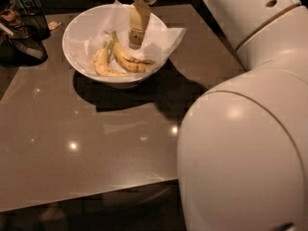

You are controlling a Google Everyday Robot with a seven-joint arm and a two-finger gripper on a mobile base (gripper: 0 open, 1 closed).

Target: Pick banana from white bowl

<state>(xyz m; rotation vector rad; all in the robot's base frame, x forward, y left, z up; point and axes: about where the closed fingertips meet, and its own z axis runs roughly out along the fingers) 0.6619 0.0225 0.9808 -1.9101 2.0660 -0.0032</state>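
The white bowl (pixel 77 28) with a crumpled paper liner stands at the far middle of the table. In it lie two bananas side by side. The banana (pixel 129 59), longer with dark bruised streaks at its right end and a greenish stem, lies on the right. A paler, shorter banana (pixel 102 64) lies to its left. My gripper (pixel 136 37) hangs down from above into the bowl, to the right of the stem half of the bruised banana. It holds nothing that I can see.
A dark wire-mesh container (pixel 26 30) with odds and ends stands at the far left. The brown table (pixel 96 143) reaches to the near edge. My large white arm (pixel 245 119) fills the right side of the view.
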